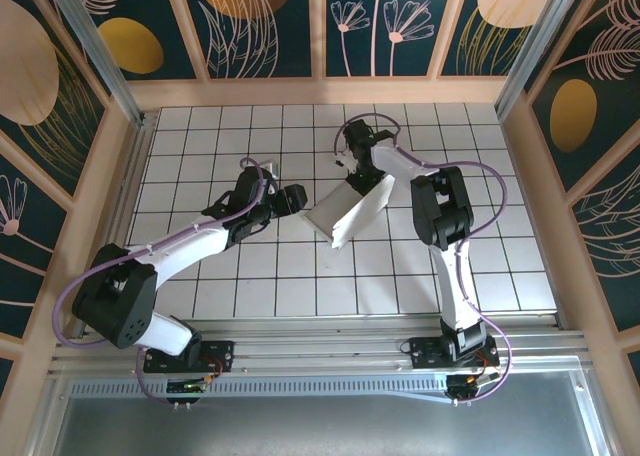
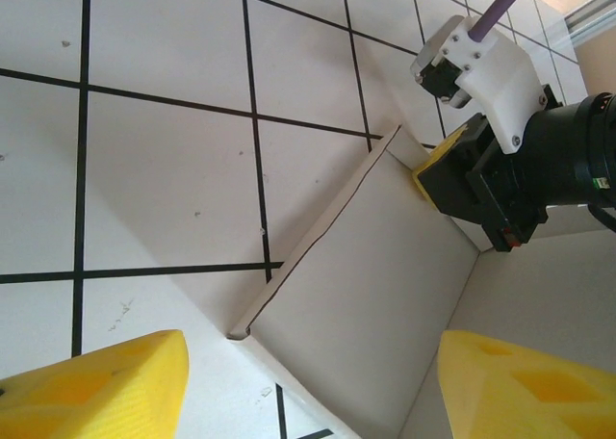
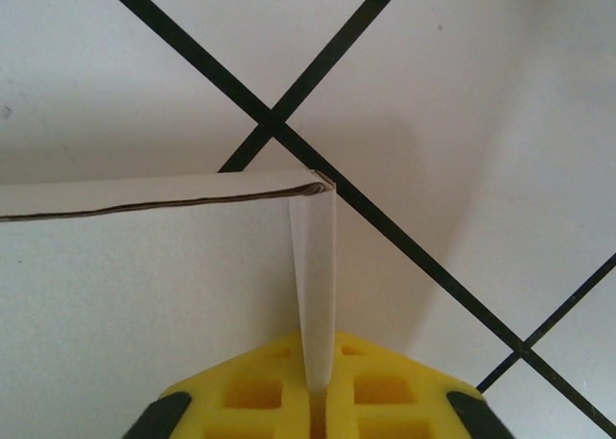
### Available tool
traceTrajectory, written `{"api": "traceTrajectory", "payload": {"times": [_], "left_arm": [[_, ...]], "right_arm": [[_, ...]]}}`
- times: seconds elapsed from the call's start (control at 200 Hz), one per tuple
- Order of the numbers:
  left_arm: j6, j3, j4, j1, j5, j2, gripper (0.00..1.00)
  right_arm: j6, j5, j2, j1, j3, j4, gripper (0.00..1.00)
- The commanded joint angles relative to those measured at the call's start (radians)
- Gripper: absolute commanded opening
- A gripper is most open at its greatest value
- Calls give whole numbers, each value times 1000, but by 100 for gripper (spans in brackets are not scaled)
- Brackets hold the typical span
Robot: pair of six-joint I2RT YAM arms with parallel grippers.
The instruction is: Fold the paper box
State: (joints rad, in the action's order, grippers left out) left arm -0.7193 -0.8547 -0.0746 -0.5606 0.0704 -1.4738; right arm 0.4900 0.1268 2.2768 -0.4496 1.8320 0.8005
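- Right up close, the left base [image 1: 185, 361] and the right base [image 1: 450, 351] are bolted on the near side of the paper box [image 1: 345, 211], well apart from it.
- And here's the left arm [image 1: 190, 246], sweeping in from the box's near-left!
- The left gripper [image 1: 292, 198] hovers just beside the box's left end. Its yellow fingers [image 2: 106, 386] are spread wide with nothing between them, pointing straight at the cardboard.
- Now the box itself: white card in the middle of the tiled table [image 1: 200, 281], lying at a slant. One panel faces the left gripper, and a side wall rises from it along a crease.
- At the box's far-right end, the right gripper [image 1: 353, 173] comes down from above. Its yellow pads [image 3: 241, 391] are pinched almost together on a thin upright flap at the box's corner. That's a firm hold on the card!
- Beyond the box, more tiles run to the patterned back wall [image 1: 270, 16].
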Motion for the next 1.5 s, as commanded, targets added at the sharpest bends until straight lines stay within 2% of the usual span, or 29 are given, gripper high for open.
{"api": "traceTrajectory", "payload": {"times": [0.0,0.13,0.25,0.33,0.46,0.611,0.791,1.001,1.161,1.366,1.496], "left_arm": [[22,11,-30,10,5,20,69],[31,9,-26,12,-2,20,69],[57,-2,-12,11,3,7,69],[119,-12,-17,13,72,-7,69],[262,-81,53,13,116,-59,70],[361,-196,119,12,147,-170,70],[442,-330,154,10,285,-352,70],[435,-363,146,11,332,-450,69],[447,-398,180,10,277,-515,68],[480,-444,212,11,295,-561,64],[487,-460,225,10,287,-567,64]], "right_arm": [[-34,-11,15,6,-15,16,25],[-47,-101,-39,4,-22,-58,30],[-41,-108,-44,5,21,-54,30],[-35,-108,-36,3,71,-26,42],[-19,-108,-43,3,144,9,48],[-12,-151,-48,2,215,35,48],[-18,-159,-36,23,199,51,48],[-53,-243,-72,48,165,29,49],[-40,-242,-66,100,168,75,48],[-38,-282,-13,160,168,147,46],[-27,-286,20,156,159,160,43]]}}
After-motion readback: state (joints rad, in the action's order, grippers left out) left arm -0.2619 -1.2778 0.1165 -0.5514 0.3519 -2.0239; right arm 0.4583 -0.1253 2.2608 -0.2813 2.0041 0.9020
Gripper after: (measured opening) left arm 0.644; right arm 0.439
